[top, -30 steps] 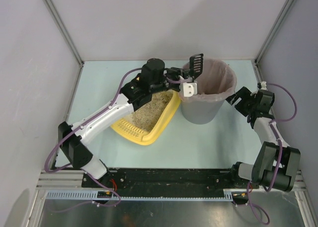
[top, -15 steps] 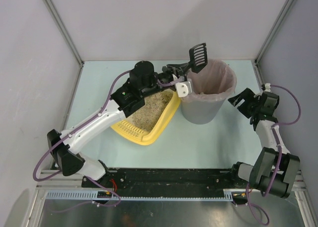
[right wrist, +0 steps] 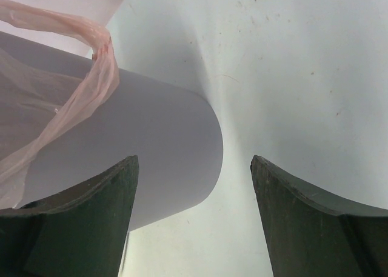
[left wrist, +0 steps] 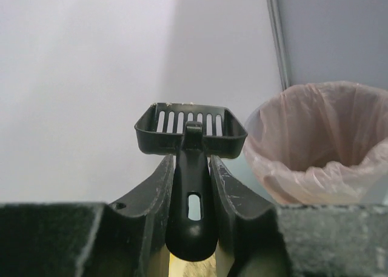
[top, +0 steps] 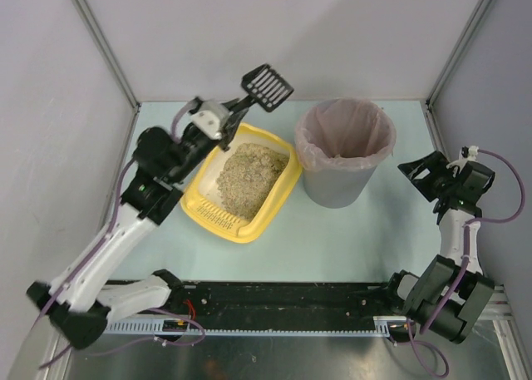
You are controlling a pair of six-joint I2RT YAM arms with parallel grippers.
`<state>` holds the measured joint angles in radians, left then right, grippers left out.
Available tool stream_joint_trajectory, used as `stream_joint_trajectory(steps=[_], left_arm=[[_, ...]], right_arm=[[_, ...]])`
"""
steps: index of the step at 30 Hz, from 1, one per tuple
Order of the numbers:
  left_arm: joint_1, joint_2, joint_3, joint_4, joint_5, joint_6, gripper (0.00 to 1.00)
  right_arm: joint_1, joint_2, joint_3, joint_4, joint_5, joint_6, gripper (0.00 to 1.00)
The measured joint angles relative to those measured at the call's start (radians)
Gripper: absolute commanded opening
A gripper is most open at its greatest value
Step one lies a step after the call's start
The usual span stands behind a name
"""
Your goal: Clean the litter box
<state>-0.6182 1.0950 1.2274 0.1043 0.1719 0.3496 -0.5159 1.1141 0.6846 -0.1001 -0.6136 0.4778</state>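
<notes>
I see the left gripper [top: 235, 112] clamped on the scoop [top: 268, 86], now swung left off the bin [top: 332, 187], over the litter box [top: 251, 227]. The right gripper [right wrist: 194, 168] has its jaws apart and has backed further right of the bin.

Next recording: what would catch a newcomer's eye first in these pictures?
The shallow yellow plastic litter box, holding beige litter, sits left of centre on the table. The left gripper holds a black slotted plastic scoop raised near the box's far end. A grey round bin with a pinkish liner stands right of the box, the right gripper open beside it.
</notes>
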Motion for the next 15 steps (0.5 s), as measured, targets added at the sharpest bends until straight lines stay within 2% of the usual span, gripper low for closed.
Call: stream_joint_trajectory(steps=[4, 7, 12, 15], left_arm=[[0.048, -0.171, -0.139, -0.003, -0.040, -0.119, 0.00], [0.127, -0.253, -0.236, -0.032, -0.038, -0.188, 0.00], [0.291, -0.269, -0.339, -0.126, 0.062, -0.277, 0.00], [0.337, -0.240, -0.389, -0.184, 0.120, -0.300, 0.00]], right_arm=[[-0.023, -0.014, 0.000, -0.001, -0.024, 0.005, 0.79], [-0.037, -0.043, 0.000, -0.008, -0.028, 0.009, 0.79], [-0.049, -0.118, 0.014, -0.043, -0.019, 0.027, 0.78], [-0.048, -0.156, 0.038, -0.043, -0.011, 0.043, 0.78]])
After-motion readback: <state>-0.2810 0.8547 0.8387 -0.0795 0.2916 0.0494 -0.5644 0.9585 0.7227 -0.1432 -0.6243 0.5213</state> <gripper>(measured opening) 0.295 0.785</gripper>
